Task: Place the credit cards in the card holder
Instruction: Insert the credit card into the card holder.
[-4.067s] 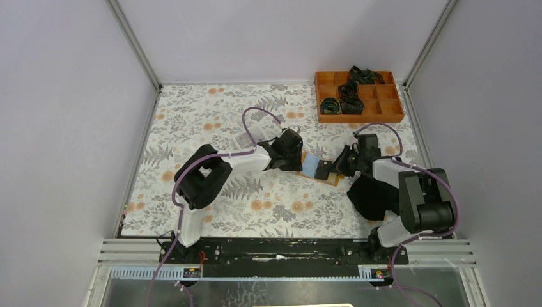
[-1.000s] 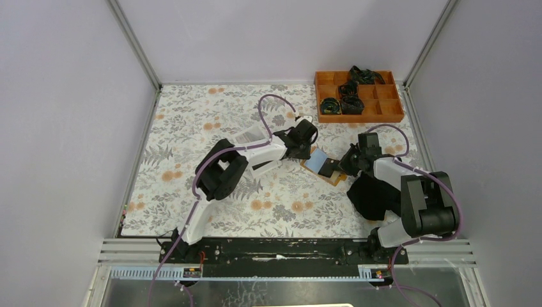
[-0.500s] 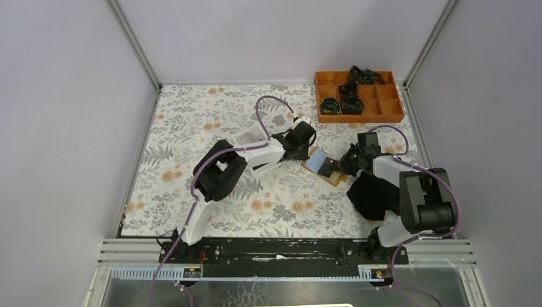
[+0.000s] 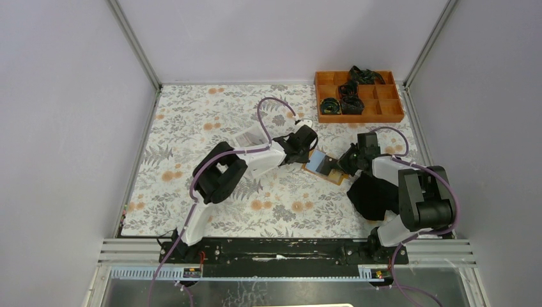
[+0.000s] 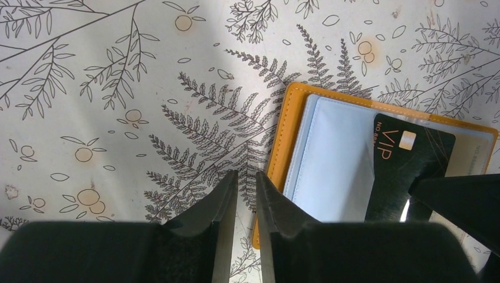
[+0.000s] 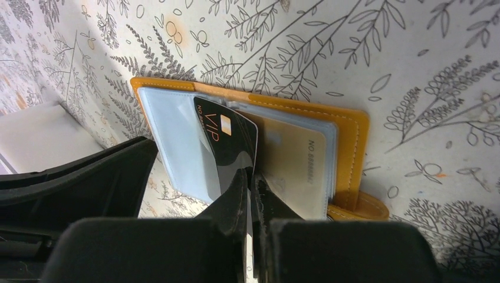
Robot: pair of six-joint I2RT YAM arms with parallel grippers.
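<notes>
The card holder (image 4: 327,171) lies open on the floral mat, with an orange rim (image 5: 282,137) and pale blue lining (image 5: 336,156). My right gripper (image 6: 251,177) is shut on a black VIP credit card (image 6: 227,144), whose far end rests among the holder's sleeves. A tan card (image 6: 295,168) sits in the holder beside it. The black card also shows in the left wrist view (image 5: 407,168). My left gripper (image 5: 246,180) has its jaws almost together with nothing between them, at the holder's left edge just off the rim. In the top view the left gripper (image 4: 307,144) and the right gripper (image 4: 346,164) flank the holder.
An orange compartment tray (image 4: 390,110) holding black coiled items stands at the far right. A black cloth (image 4: 371,195) lies under the right arm. Grey walls enclose the mat on three sides.
My left gripper has swung right and farther away to the holder's left edge, then settled slightly. My right gripper has stayed shut on the black card at the holder.
</notes>
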